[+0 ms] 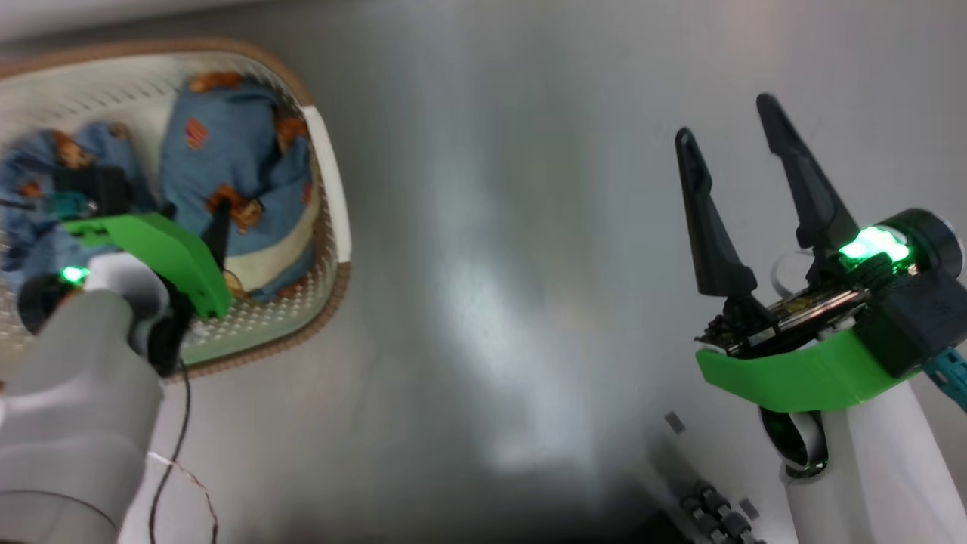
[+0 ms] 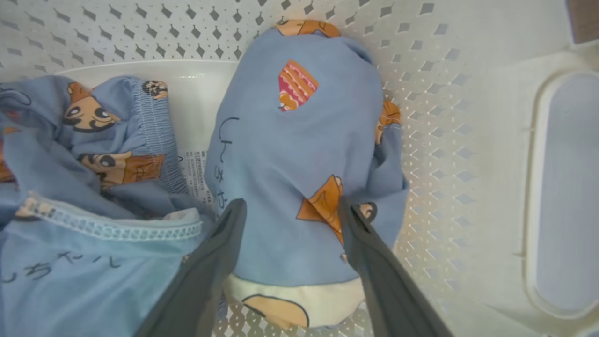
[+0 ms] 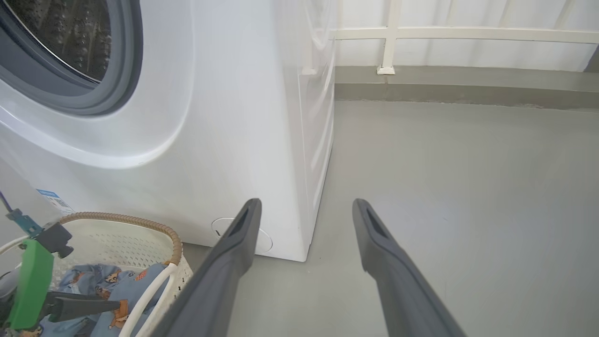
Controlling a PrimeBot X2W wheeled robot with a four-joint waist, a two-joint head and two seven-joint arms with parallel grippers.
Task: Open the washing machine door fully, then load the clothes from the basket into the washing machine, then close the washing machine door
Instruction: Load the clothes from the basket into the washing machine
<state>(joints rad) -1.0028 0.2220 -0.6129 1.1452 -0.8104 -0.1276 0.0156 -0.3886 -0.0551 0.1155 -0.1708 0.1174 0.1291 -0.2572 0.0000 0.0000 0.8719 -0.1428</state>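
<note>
Plainly the left gripper (image 2: 291, 206) is the arm for this: it hangs inside the basket (image 2: 444, 117) with its fingers spread wide and nothing pinched, one on each flank of the rolled garment (image 2: 299, 140). That garment lies straight ahead, its long axis running along the fingers and its cream hem toward the wrist. The other garment (image 2: 93, 154) sits crumpled just beside it. The right gripper (image 1: 725, 119), likewise splayed and empty, hovers well apart over the floor (image 1: 491, 302), facing the washing machine (image 3: 224, 117), whose drum mouth stands uncovered
</note>
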